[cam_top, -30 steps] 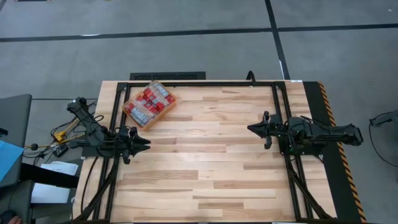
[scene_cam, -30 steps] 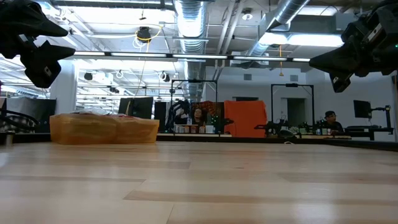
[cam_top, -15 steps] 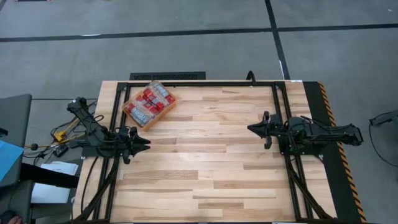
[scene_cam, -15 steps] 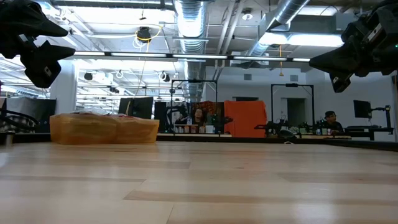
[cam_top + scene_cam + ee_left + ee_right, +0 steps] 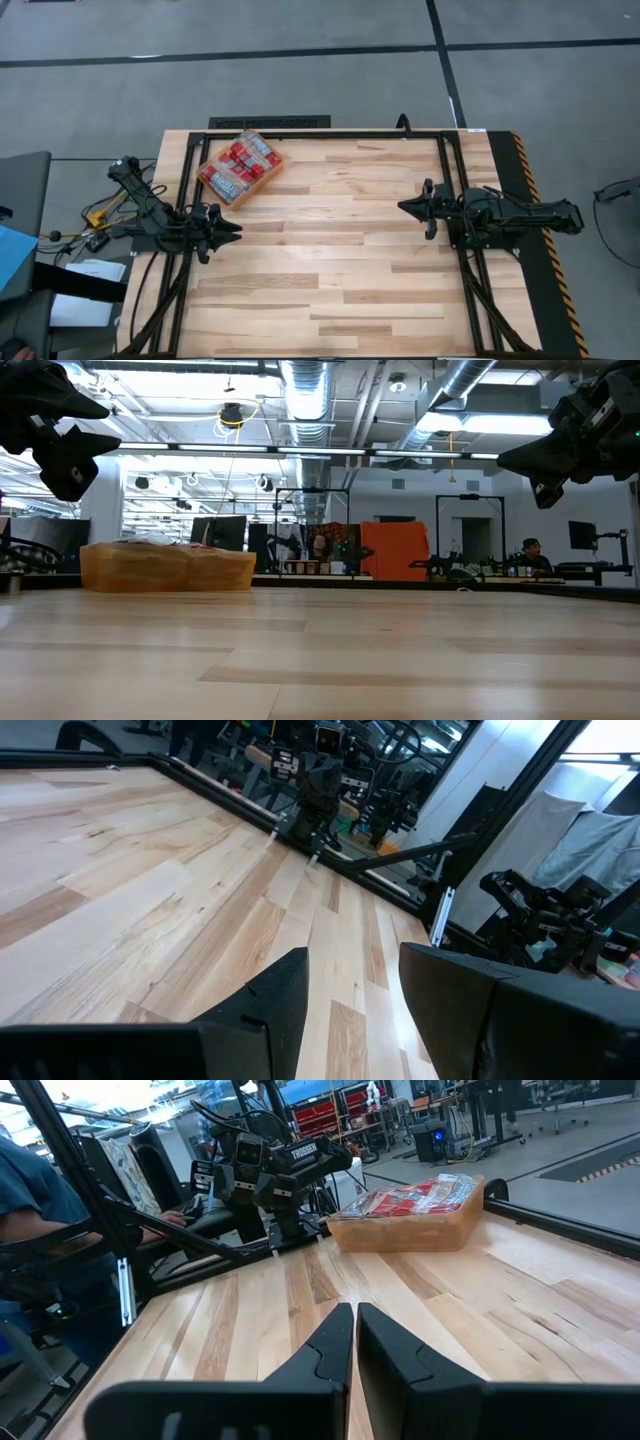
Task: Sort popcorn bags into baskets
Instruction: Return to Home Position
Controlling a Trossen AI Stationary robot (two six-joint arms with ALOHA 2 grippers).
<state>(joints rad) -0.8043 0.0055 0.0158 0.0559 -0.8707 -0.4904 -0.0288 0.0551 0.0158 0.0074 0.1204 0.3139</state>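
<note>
The orange basket stands on the table's far left part, with several red and silver popcorn bags lying inside it. It also shows in the low view and in the right wrist view, with the bags heaped above its rim. My left gripper hovers open and empty at the table's left edge, nearer than the basket; its fingers stand apart in the left wrist view. My right gripper hovers shut and empty at the table's right side; it also shows in the right wrist view.
A black frame runs along the table's far, left and right edges. Bare wooden tabletop lies between the two arms. A person in a blue sleeve stands beyond the table's left side.
</note>
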